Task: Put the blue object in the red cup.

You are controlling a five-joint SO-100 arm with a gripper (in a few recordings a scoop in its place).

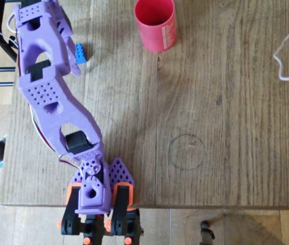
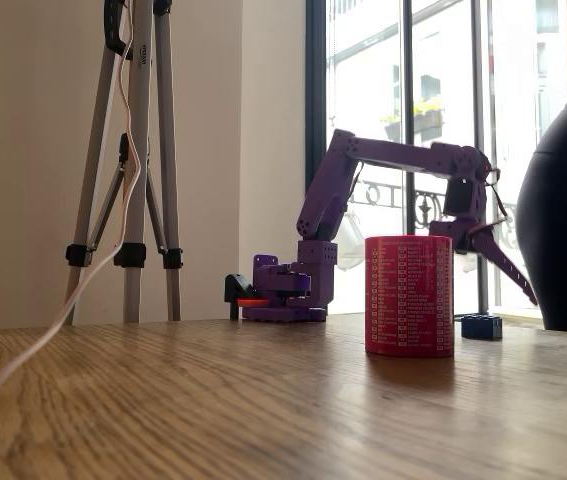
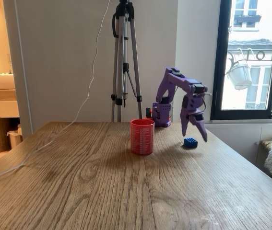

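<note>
a wooden worktop (image 3: 102, 182) stands before a plain pale wall (image 3: 64, 57). a grey tripod (image 3: 124, 62) stands behind it. daylight comes through a tall dark-framed window (image 3: 251, 57).

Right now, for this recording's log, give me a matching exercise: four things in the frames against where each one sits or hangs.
Things:
1. blue brick
2. red cup
3. claw
4. tripod

Places:
A. upright on the table, apart from the brick
B. on the floor behind the table, by the wall
C. hanging over the table right above the brick
D. flat on the table under the purple arm's tip

Pairs: 1-D, 2-A, 3-C, 4-B
</note>
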